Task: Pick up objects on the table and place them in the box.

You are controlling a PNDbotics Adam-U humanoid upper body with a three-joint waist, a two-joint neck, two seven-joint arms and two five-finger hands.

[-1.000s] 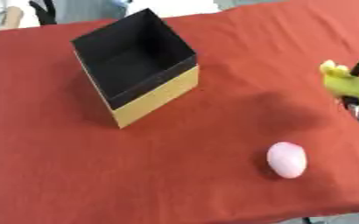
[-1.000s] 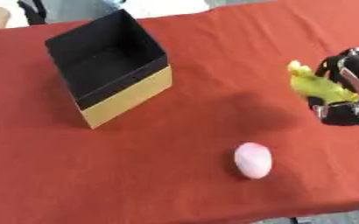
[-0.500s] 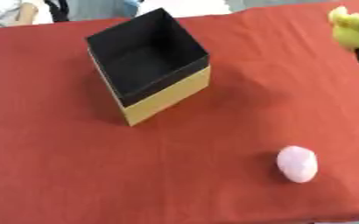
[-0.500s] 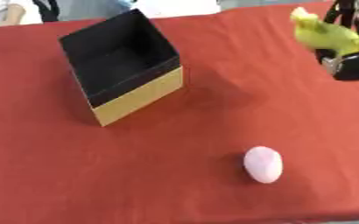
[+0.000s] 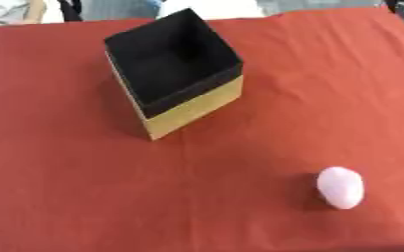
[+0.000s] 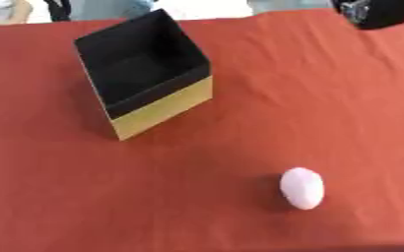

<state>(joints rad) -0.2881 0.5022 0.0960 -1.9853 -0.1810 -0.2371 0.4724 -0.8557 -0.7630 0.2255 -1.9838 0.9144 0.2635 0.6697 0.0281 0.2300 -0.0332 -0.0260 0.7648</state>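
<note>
The box sits open on the far left of the red table, and it looks empty inside. The pink egg-shaped thing lies near the front right, well apart from the box. The right hand has gone up to the far right corner (only a dark bit shows), so I cannot tell what its fingers do. A moment ago it held a yellow thing lower down; that thing is out of sight now. Nothing is in the box yet.

Right hand, perhaps, top-right corner
</note>
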